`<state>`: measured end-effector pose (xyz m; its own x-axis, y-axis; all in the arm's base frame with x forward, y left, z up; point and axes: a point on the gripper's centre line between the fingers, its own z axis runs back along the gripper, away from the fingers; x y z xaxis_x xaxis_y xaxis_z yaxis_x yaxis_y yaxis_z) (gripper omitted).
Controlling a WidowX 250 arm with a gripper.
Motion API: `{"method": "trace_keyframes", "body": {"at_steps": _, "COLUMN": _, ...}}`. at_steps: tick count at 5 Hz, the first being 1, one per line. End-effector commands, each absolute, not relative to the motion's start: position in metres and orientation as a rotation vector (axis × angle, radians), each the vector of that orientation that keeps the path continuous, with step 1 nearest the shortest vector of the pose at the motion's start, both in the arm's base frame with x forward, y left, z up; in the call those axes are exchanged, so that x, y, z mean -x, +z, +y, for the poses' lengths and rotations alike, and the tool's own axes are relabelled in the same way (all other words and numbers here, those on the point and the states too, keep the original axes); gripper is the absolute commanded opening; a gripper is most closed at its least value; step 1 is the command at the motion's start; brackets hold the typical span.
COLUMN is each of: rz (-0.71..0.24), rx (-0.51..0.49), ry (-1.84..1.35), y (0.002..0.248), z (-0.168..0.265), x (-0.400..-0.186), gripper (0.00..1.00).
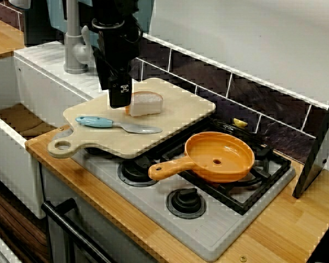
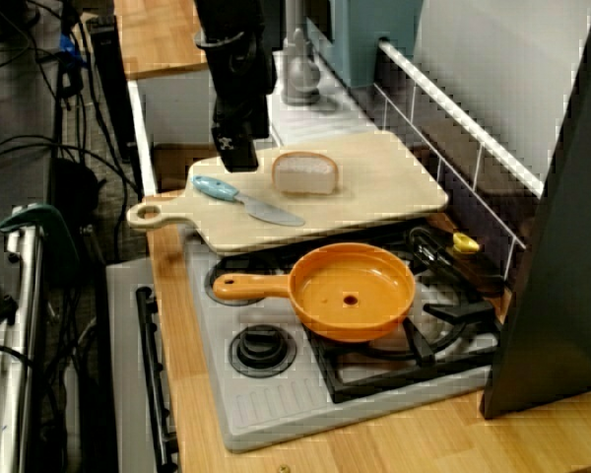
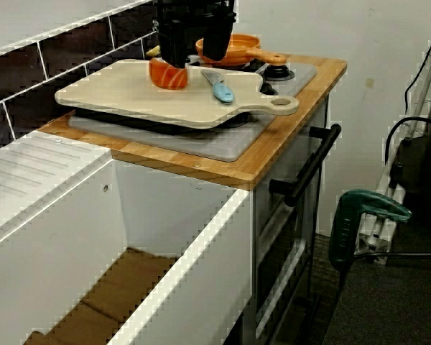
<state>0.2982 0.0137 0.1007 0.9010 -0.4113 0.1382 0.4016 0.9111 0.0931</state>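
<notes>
My black gripper (image 1: 120,102) hangs low over the left part of a pale wooden cutting board (image 1: 178,109), just left of a bread slice (image 1: 145,103) with an orange crust. In the view from the sink side the gripper (image 3: 197,57) stands open, and the bread slice (image 3: 169,75) sits under its left finger, apart from it as far as I can tell. A knife with a light blue handle (image 1: 96,121) lies on the board in front of the gripper. The side view shows the gripper (image 2: 238,158) between the knife (image 2: 219,187) and the bread slice (image 2: 305,173).
The board rests over the left burners of a grey toy stove (image 1: 208,230). An orange frying pan (image 1: 219,156) sits on the right burner, handle pointing left. A white sink (image 3: 93,237) and grey faucet (image 1: 72,52) lie left. A dark panel (image 1: 318,153) leans at right.
</notes>
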Motion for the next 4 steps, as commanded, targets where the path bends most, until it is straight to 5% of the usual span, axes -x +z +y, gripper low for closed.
{"method": "trace_keyframes", "body": {"at_steps": 1, "rz": -0.23, "rx": -0.067, "ry": -0.338, "y": 0.124, "z": 0.015, "x": -0.31, "gripper": 1.0}}
{"method": "trace_keyframes", "body": {"at_steps": 4, "rz": -0.213, "rx": -0.063, "ry": -0.322, "y": 0.114, "z": 0.008, "x": -0.324, "gripper": 1.0}}
